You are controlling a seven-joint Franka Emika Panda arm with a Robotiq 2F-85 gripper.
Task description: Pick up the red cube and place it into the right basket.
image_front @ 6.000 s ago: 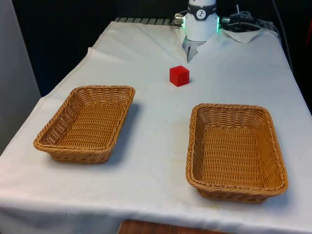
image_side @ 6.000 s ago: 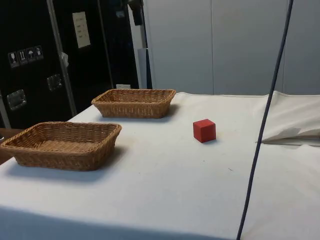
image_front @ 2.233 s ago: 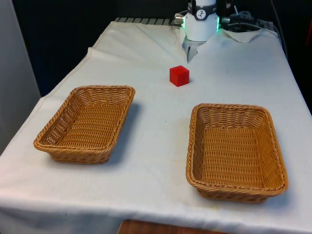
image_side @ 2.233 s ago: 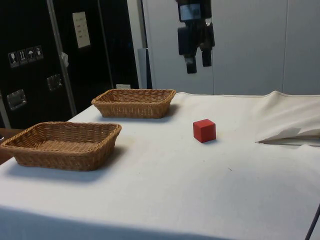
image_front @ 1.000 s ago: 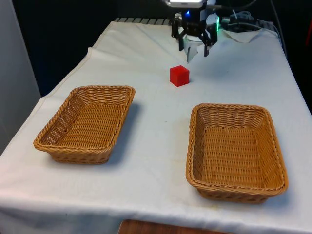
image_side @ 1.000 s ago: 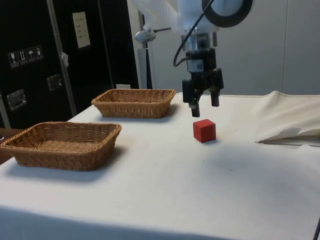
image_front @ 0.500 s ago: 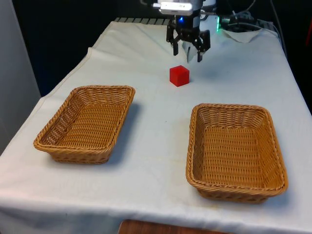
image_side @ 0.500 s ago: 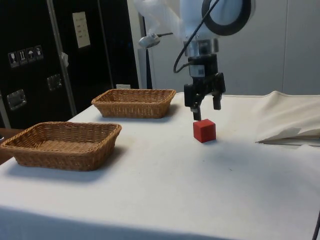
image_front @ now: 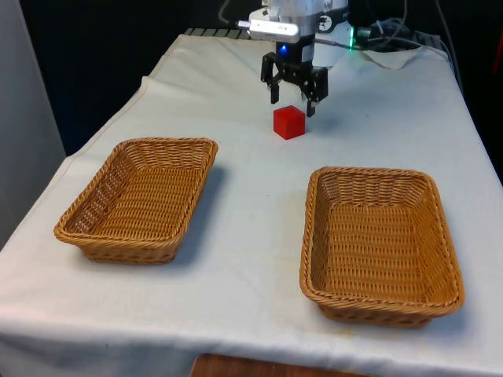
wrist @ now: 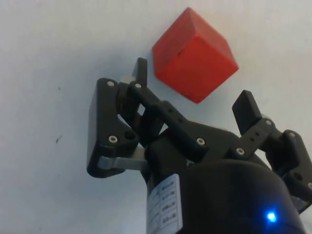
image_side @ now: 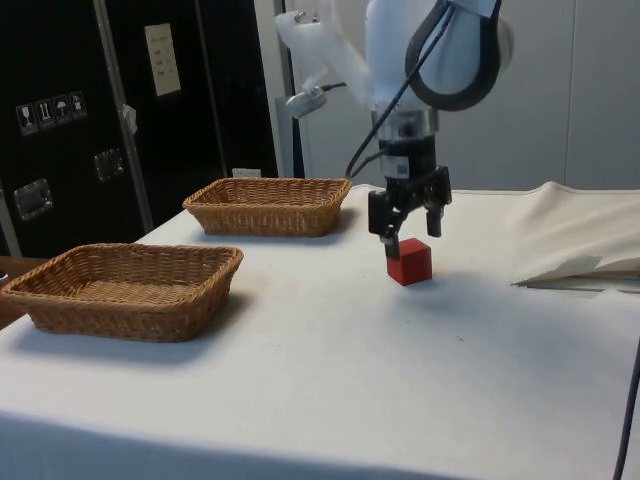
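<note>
Counted: one small red cube (image_front: 288, 122), two rectangular woven wicker baskets, one at the front view's left (image_front: 138, 196), one at its right (image_front: 379, 242). Cube plain, sharp-edged, resting on white cloth (image_front: 251, 259) beyond both baskets. Black two-finger gripper (image_front: 292, 100) just above cube, fingers (wrist: 142, 73) spread wide, holding nothing.

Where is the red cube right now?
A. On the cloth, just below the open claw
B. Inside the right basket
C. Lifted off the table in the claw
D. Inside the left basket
A: the cube sits on the cloth between and behind the baskets, with the open claw just above it, its fingers not yet closed on it.
</note>
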